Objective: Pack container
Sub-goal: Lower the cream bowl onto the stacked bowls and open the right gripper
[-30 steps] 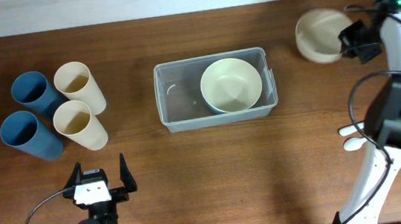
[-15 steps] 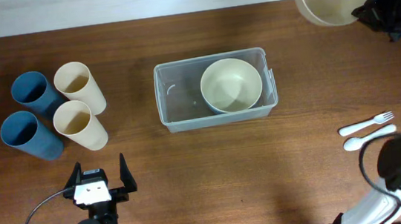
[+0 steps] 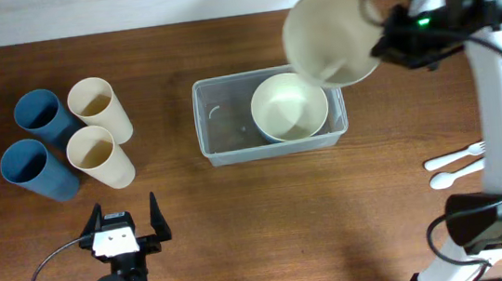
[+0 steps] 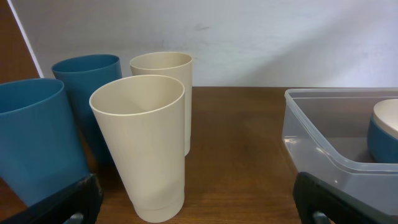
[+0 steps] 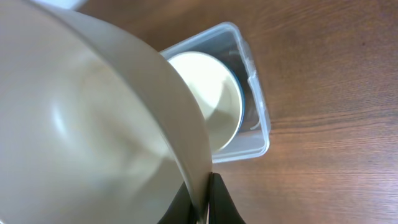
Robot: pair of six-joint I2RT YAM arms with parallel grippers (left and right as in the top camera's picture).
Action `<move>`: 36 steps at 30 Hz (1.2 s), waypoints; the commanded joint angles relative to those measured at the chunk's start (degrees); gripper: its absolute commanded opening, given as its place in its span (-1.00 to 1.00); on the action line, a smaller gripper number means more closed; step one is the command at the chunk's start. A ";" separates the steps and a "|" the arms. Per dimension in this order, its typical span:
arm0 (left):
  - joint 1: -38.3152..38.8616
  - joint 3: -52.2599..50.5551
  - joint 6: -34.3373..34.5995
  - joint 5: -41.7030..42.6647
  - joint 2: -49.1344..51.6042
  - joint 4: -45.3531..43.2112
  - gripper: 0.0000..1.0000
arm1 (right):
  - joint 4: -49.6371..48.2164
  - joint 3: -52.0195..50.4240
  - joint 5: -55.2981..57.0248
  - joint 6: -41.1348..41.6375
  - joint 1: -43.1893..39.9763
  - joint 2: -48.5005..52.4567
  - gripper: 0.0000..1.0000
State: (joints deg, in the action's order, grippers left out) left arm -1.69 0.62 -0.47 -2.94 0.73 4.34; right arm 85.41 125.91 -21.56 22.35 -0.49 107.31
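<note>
My right gripper [image 3: 377, 43] is now much further left than one second ago. Then it is at the far right of the table, with the cream bowl [image 3: 327, 37] low beside it. Half a second ago the bowl is already raised, at the far right corner. Now it hangs tilted above the far right corner of the container [image 3: 217, 130] and covers a little of the second bowl [image 3: 287, 109] inside. My right arm [image 3: 500, 86] reaches to the left. The fork [image 3: 453, 154] and spoon [image 3: 449, 177], partly under my arm before, show almost whole.
</note>
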 commanded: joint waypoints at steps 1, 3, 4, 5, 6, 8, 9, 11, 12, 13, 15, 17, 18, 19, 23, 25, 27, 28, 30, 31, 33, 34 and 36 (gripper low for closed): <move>-0.24 -0.11 -0.87 0.61 -0.44 0.28 0.99 | 1.05 0.61 9.09 -1.33 5.33 -0.17 -0.92; -0.24 -0.11 -0.87 0.61 -0.44 0.28 1.00 | 1.64 0.24 10.71 -1.31 7.06 0.76 -0.93; -0.24 -0.11 -0.87 0.61 -0.44 0.28 1.00 | 1.55 -0.15 10.71 -1.31 7.76 1.33 -0.92; -0.24 -0.11 -0.87 0.61 -0.44 0.28 0.99 | 1.11 -0.57 10.69 -1.31 8.35 2.16 -0.93; -0.24 -0.11 -0.87 0.61 -0.44 0.28 1.00 | 0.57 -0.92 10.69 -1.31 8.61 2.86 -0.92; -0.24 -0.11 -0.87 0.61 -0.44 0.28 0.99 | -1.03 -1.66 10.69 -1.31 9.16 4.57 -0.92; -0.24 -0.11 -0.87 0.61 -0.44 0.28 0.99 | -1.79 -1.95 10.64 -1.27 9.31 5.55 -0.92; -0.24 -0.11 -0.87 0.61 -0.44 0.28 0.99 | -2.56 -1.99 10.62 -1.07 9.66 7.43 -0.93; -0.24 -0.11 -0.87 0.61 -0.44 0.28 0.99 | -2.89 -1.99 10.64 -1.07 9.86 8.33 -0.93; -0.24 -0.11 -0.87 0.61 -0.44 0.28 1.00 | -3.17 -1.99 10.64 -1.09 10.05 9.38 -0.92; -0.24 -0.11 -0.87 0.61 -0.44 0.28 0.99 | -3.34 -1.99 10.56 -1.07 10.38 11.26 -0.93; -0.24 -0.11 -0.87 0.61 -0.44 0.28 0.99 | -3.39 -1.99 10.36 -1.07 10.62 13.09 -0.93; -0.24 -0.11 -0.87 0.61 -0.44 0.28 1.00 | -3.43 -1.99 10.10 -1.07 10.67 14.05 -0.93; -0.24 -0.11 -0.87 0.61 -0.44 0.28 0.99 | -3.58 -1.99 10.03 -1.09 10.67 14.86 -0.92; -0.24 -0.11 -0.87 0.61 -0.44 0.28 0.99 | -4.07 -2.01 9.79 -1.09 10.67 17.07 -0.93; -0.24 -0.11 -0.87 0.61 -0.44 0.28 0.99 | -4.20 -2.01 9.77 -1.11 10.67 17.75 -0.92; -0.24 -0.11 -0.87 0.61 -0.44 0.28 0.99 | -4.22 -2.01 9.79 -1.14 10.67 18.40 -0.92; -0.24 -0.11 -0.87 0.61 -0.44 0.28 0.99 | -4.22 -2.01 9.81 -1.16 10.67 18.67 -0.93; -0.24 -0.11 -0.87 0.61 -0.44 0.28 0.99 | -4.24 -2.01 9.79 -1.16 10.67 19.32 -0.93; -0.24 -0.11 -0.87 0.61 -0.44 0.28 1.00 | -4.24 -2.01 9.77 -1.16 10.67 19.56 -0.93; -0.24 -0.11 -0.87 0.61 -0.44 0.28 0.99 | -4.26 -2.01 9.79 -1.16 10.67 20.26 -0.92; -0.24 -0.11 -0.87 0.61 -0.44 0.28 1.00 | -4.28 -2.01 9.79 -1.16 10.67 20.41 -0.92; -0.24 -0.11 -0.87 0.61 -0.44 0.28 0.99 | -4.46 -2.01 9.77 -1.16 10.67 20.59 -0.92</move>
State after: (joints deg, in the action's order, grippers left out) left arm -1.69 0.62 -0.47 -2.92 0.73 4.34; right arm 81.32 123.83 -11.60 21.80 9.74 126.63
